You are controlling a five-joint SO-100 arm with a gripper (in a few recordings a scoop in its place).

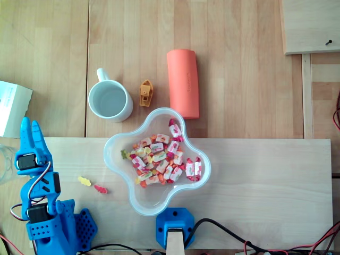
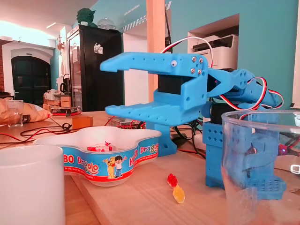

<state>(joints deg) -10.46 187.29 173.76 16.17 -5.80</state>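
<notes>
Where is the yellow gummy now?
In the overhead view the yellow gummy lies on the board between the arm and the bowl, just left of the red gummy.

Office corner (printer (image 2: 219, 45), black fridge (image 2: 93, 70))

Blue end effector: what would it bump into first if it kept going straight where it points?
Probably the white rectangular box at the overhead view's left edge. The open blue plastic end effector points up the picture, tips beside the box's corner. It sits raised, so it might pass over.
</notes>
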